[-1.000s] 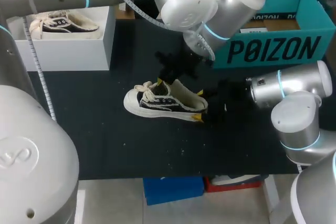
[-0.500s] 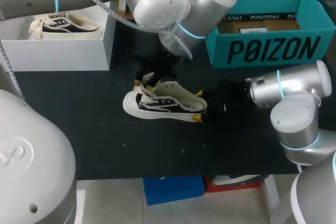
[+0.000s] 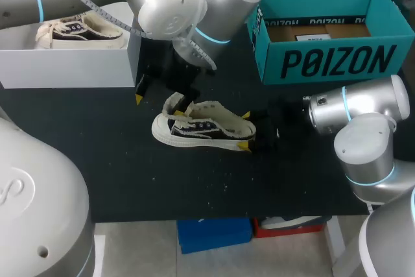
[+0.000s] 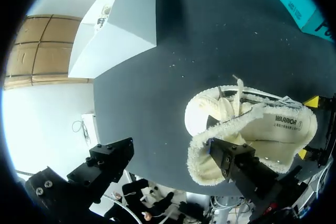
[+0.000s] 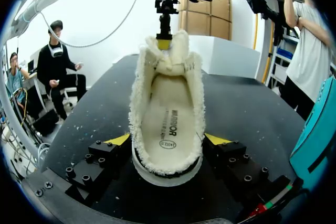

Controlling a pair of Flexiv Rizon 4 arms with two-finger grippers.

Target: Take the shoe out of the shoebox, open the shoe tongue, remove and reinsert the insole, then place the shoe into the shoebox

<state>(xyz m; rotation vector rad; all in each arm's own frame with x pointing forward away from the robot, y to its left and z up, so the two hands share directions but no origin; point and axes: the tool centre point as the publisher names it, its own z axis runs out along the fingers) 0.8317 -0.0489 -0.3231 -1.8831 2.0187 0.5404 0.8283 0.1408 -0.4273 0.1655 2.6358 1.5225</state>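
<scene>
Right wrist view | shoe (image 5: 167, 103) heel clamped in right gripper (image 5: 167, 139) | upright

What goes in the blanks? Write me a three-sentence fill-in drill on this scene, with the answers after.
1. The right claw is shut on the shoe at its ____.
2. The left claw, near the shoe's tongue, has its fingers ____.
3. A second shoe sits in the ____ box.
Missing words: heel; open; white.
</scene>
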